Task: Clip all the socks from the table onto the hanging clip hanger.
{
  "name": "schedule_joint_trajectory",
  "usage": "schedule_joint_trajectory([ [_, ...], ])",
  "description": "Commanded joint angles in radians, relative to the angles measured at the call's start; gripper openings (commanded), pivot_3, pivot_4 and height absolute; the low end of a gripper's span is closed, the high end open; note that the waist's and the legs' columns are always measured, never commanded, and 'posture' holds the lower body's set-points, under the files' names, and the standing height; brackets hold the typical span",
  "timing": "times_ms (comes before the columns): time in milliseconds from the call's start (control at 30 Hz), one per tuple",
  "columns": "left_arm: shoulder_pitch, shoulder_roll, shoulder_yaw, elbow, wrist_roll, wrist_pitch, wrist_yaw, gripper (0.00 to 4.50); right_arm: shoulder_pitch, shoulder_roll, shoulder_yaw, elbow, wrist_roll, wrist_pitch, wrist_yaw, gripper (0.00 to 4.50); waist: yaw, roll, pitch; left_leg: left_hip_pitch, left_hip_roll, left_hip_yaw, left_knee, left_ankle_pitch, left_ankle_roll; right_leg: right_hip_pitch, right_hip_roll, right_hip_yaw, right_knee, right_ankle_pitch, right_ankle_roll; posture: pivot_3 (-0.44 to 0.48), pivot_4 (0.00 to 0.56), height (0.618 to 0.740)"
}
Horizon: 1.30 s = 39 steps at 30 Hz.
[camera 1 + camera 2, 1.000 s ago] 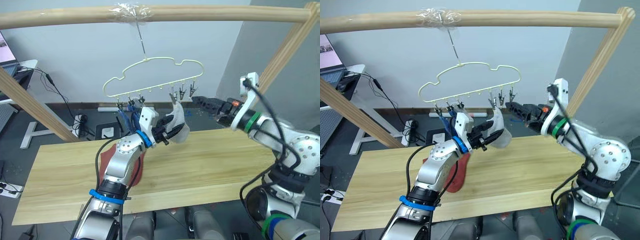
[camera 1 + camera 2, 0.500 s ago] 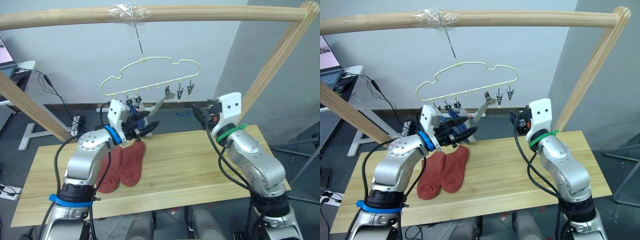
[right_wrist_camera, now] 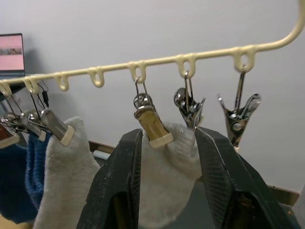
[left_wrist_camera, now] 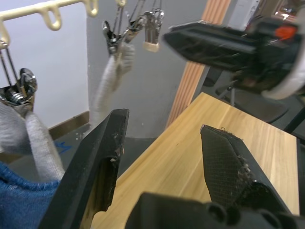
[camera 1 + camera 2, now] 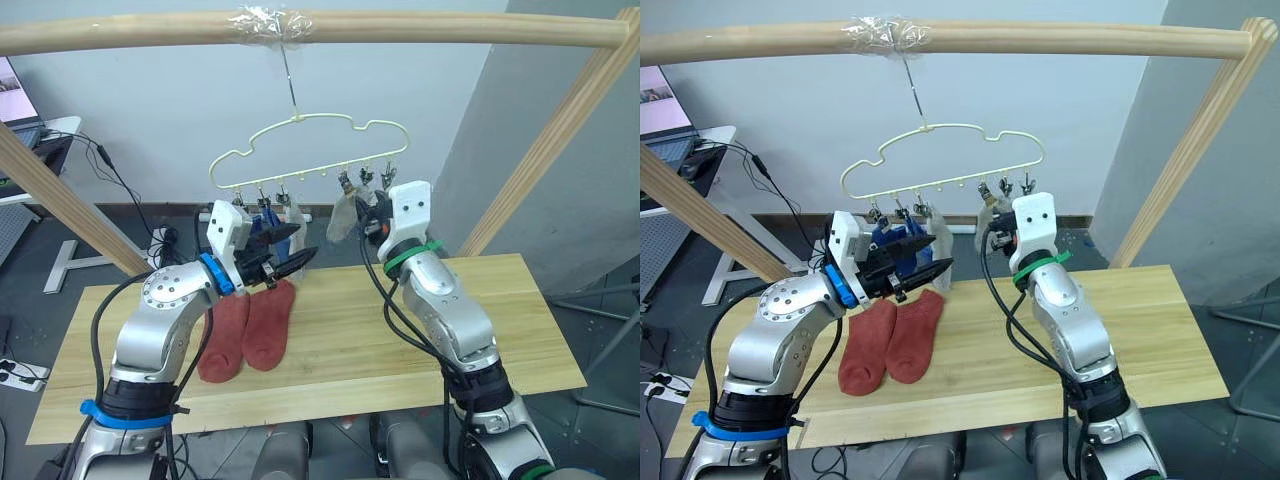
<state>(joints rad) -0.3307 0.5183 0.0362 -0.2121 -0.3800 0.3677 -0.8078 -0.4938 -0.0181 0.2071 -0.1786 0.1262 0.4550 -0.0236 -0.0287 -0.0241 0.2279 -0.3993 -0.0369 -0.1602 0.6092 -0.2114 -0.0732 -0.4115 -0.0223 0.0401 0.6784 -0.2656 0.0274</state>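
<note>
Four socks hang clipped on the clip hanger [image 5: 940, 160]; both end effectors, left [image 5: 285, 262] and right [image 3: 167, 176], are apart and empty, and next comes working with the right one at the clips by the hanging grey-white sock.

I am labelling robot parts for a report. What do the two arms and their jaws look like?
Both arms are silver-grey metal with rounded joints and loose black cables. The left arm has blue bands, the right arm green ones, and each wrist carries a white block. The left gripper and right gripper have flat black tapering jaws, textured inside.
</note>
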Motion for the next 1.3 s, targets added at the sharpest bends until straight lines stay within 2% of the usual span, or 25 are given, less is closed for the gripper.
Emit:
schedule_joint_trajectory([
  [33,-0.002,0.006,0.018,-0.049,-0.020,0.000,0.010,2.74,-0.041,0.058,-0.065,0.037,0.007,-0.041,-0.031,1.80,0.000,0.000,0.000,0.000,0.000,0.000,0.000,0.000,0.000,0.000,0.000,0.000,0.000,0.000,0.000,0.083,0.182,0.740],
  [367,0.019,0.021,0.025,-0.089,-0.032,0.019,0.026,2.74,-0.120,0.098,-0.110,0.171,-0.037,-0.095,-0.042,1.80,0.001,0.000,0.000,0.000,-0.001,0.000,0.000,0.000,0.000,0.000,0.000,0.000,0.000,0.001,-0.001,0.115,0.178,0.740],
  [800,0.031,0.025,0.032,-0.107,-0.032,0.031,0.047,2.74,-0.175,0.166,-0.125,0.244,-0.030,-0.110,-0.030,1.80,0.002,0.000,0.000,0.000,-0.001,0.000,0.000,0.000,0.000,0.000,0.000,0.000,0.001,0.001,-0.001,0.130,0.177,0.740],
  [1300,0.025,0.024,0.027,-0.102,-0.026,0.028,0.057,2.74,-0.319,0.186,-0.177,0.463,-0.002,-0.217,-0.021,1.80,0.003,0.000,0.000,0.000,-0.002,0.000,0.000,0.000,0.000,-0.001,0.000,0.000,0.001,0.001,-0.002,0.138,0.175,0.740],
])
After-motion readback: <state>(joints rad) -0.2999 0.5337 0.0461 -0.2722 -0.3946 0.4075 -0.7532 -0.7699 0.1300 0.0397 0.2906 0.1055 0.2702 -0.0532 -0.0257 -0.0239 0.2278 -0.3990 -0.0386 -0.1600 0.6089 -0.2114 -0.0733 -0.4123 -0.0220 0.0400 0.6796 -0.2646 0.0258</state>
